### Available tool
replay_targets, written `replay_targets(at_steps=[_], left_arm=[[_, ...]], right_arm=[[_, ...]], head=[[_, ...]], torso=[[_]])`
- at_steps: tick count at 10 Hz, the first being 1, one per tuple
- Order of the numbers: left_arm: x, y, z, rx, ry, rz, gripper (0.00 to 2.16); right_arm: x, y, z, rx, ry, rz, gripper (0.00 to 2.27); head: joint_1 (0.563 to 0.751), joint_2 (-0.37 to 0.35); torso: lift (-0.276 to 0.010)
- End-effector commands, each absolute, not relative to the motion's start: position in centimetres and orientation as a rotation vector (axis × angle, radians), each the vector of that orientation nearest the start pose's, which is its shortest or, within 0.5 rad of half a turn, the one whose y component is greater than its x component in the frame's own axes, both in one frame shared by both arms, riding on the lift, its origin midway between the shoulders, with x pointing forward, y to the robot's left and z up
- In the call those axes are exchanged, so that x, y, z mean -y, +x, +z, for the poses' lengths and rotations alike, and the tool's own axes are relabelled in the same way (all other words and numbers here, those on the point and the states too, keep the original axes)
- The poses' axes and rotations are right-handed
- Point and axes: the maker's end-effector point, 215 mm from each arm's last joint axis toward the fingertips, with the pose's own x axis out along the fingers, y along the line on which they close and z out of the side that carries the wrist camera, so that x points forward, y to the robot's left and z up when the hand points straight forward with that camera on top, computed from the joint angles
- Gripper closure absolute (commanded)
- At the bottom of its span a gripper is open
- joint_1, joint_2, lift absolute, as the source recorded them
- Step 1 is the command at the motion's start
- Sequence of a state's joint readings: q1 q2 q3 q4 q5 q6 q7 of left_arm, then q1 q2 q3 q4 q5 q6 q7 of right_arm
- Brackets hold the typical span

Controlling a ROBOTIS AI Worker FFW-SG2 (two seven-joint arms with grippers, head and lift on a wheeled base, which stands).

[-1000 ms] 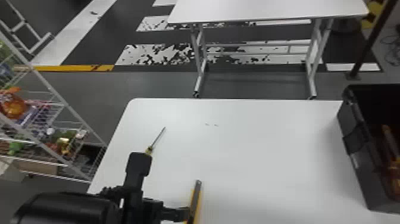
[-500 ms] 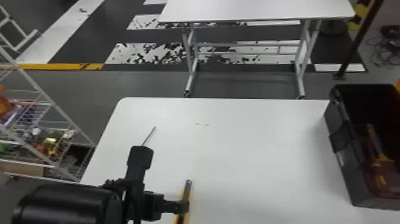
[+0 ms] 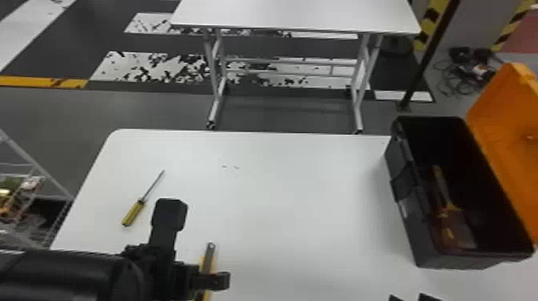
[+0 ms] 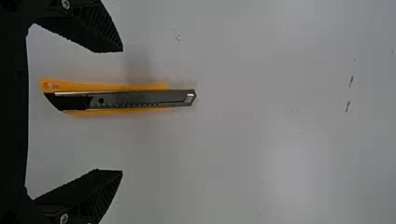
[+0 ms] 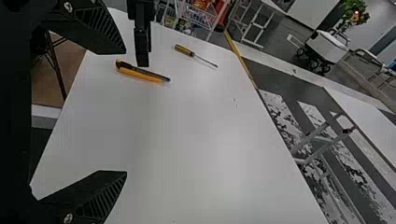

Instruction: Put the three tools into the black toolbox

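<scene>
My left gripper [image 3: 210, 281] is low over the table's front part, with the yellow-and-grey utility knife [image 3: 207, 262] partly beneath it. In the left wrist view, the knife [image 4: 140, 98] lies flat in line between the spread fingers of the gripper [image 4: 122, 111], touching neither. A screwdriver with a yellow handle [image 3: 134, 213] rests to the left, farther back. An orange-handled tool [image 3: 450, 208] is inside the black toolbox [image 3: 412, 224]. At the bottom edge are the tips of my right gripper [image 3: 409, 298]; its own wrist view has this gripper [image 5: 126, 112] open, holding nothing.
The toolbox's orange lid [image 3: 508, 132] stands raised on the box's right side. A second white table [image 3: 296, 16] is beyond the work table [image 3: 304, 192]. A wire rack [image 3: 32, 188] stands left of the work table.
The head view has turned rightward, bringing in the lid and right fingertips. My left arm has moved right, so its gripper now crosses over the knife and the screwdriver's handle is uncovered.
</scene>
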State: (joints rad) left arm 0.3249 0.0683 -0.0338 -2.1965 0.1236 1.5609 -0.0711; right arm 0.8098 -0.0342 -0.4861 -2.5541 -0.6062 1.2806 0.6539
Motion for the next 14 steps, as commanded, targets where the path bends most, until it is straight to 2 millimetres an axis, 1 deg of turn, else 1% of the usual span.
replay_targets(at_steps=[1, 3, 5, 8, 11, 13, 14], left_arm=[[-18.6, 27.8, -55.4, -1.289, -0.06, -0.177, 0.07], [-19.1, 27.3, -55.9, -1.304, -0.043, -0.141, 0.07], [-19.4, 27.3, -56.6, -1.321, -0.04, -0.115, 0.07], [-18.9, 27.1, -57.8, -1.358, -0.059, -0.112, 0.07], [-18.4, 28.0, -58.2, -1.366, -0.064, -0.112, 0.07], [-18.6, 28.9, -58.3, -1.368, -0.046, -0.093, 0.07], [-18.4, 28.9, -58.2, -1.367, -0.047, -0.091, 0.07]], right_arm=[[18.3, 21.3, -40.3, -0.876, 0.628, 0.537, 0.08], [18.5, 21.5, -40.2, -0.857, 0.648, 0.545, 0.08], [18.6, 21.9, -40.1, -0.836, 0.656, 0.549, 0.08], [18.7, 22.2, -39.9, -0.819, 0.672, 0.557, 0.08], [19.1, 22.6, -40.1, -0.813, 0.677, 0.549, 0.08], [19.3, 23.1, -40.4, -0.808, 0.687, 0.545, 0.08], [19.3, 23.2, -40.5, -0.806, 0.689, 0.546, 0.08]], head=[[0.695, 0.017], [0.695, 0.02], [0.695, 0.028], [0.695, 0.024], [0.695, -0.006], [0.695, -0.009], [0.695, -0.009]], torso=[[-0.051], [-0.051], [-0.051], [-0.051], [-0.051], [-0.051], [-0.051]])
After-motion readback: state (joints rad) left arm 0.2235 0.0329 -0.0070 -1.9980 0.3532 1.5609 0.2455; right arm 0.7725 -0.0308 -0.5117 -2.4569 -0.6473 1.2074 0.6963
